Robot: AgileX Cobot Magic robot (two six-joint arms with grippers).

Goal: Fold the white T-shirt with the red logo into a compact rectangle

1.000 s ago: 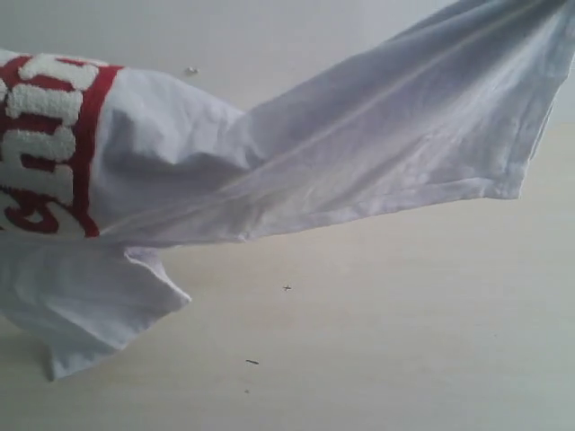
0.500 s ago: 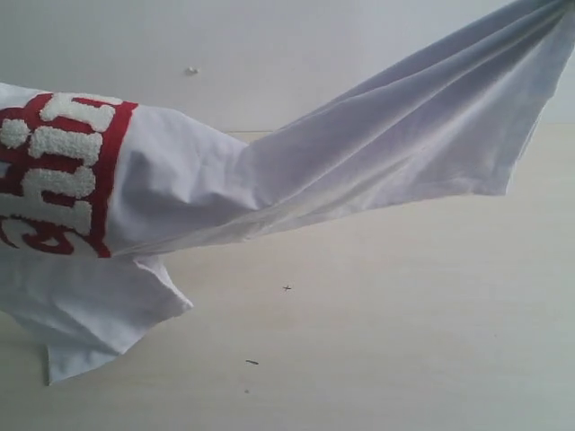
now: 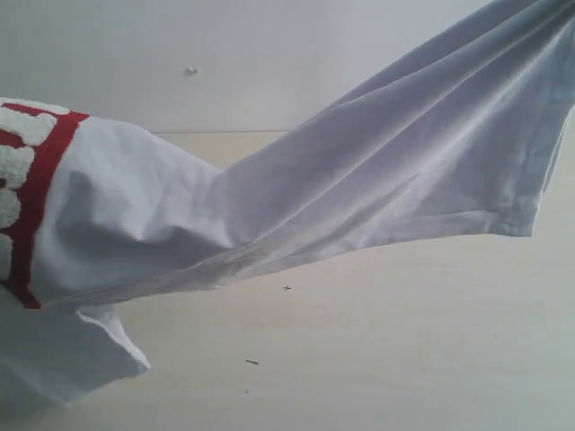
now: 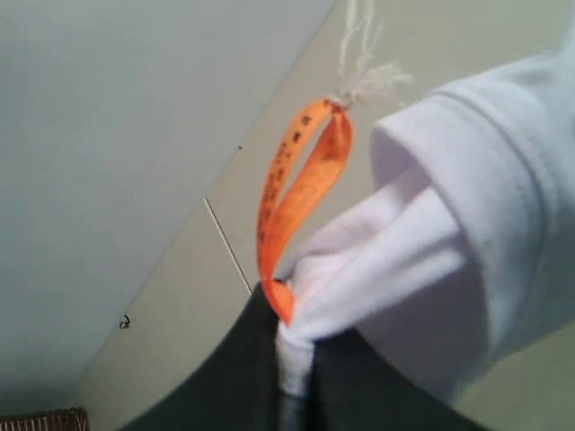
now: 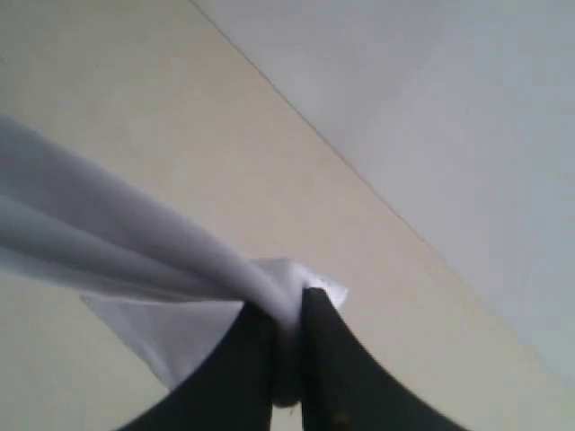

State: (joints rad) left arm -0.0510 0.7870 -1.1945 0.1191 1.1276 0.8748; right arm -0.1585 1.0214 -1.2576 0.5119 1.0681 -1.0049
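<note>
The white T-shirt (image 3: 377,171), pinched in my left gripper (image 4: 293,368) and right gripper (image 5: 289,355), may slip at two o'clock: thin bite

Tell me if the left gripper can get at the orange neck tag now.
Probably not yet: the left gripper is shut on the white T-shirt, so its jaws are busy. The orange tag loops out uncovered right beside that pinch, so nothing else blocks it.

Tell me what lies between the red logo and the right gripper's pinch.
Only the white T-shirt itself, stretched above the table, per the exterior view.
</note>
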